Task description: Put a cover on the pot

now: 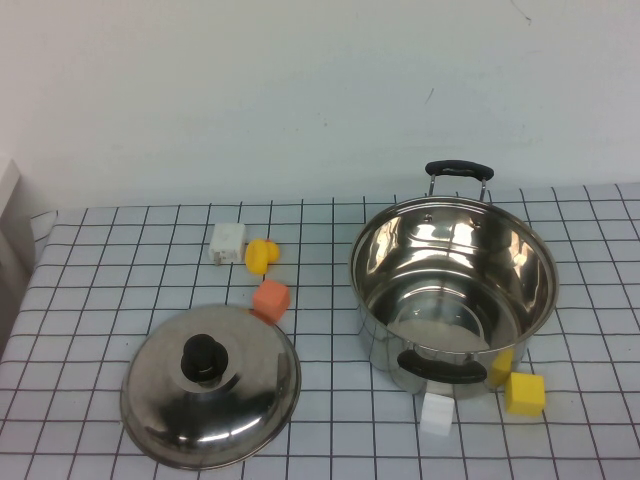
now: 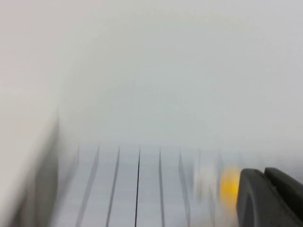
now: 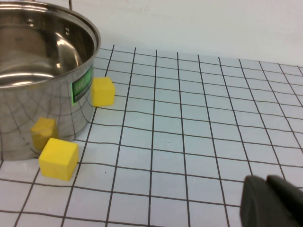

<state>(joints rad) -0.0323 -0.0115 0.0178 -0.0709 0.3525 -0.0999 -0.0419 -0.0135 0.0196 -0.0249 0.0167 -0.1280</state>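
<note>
Here, shiny steel pot (image 1: 453, 290) uncovered, black handles, left tool (image 2: 270, 198) and right tool (image 3: 272, 201) corner-glimpsed, openness unclear

Loose blocks on grid-lined white tabletop (image 1: 330, 350)

Far-left cluster: white cube (image 1: 227, 242) just beside rounded yellow piece (image 1: 261, 255); orange cube (image 1: 271, 299) nearer. Near right: yellow cube (image 1: 525, 393), white cube (image 1: 437, 414); farther back, another yellow block (image 3: 102, 91).
</note>
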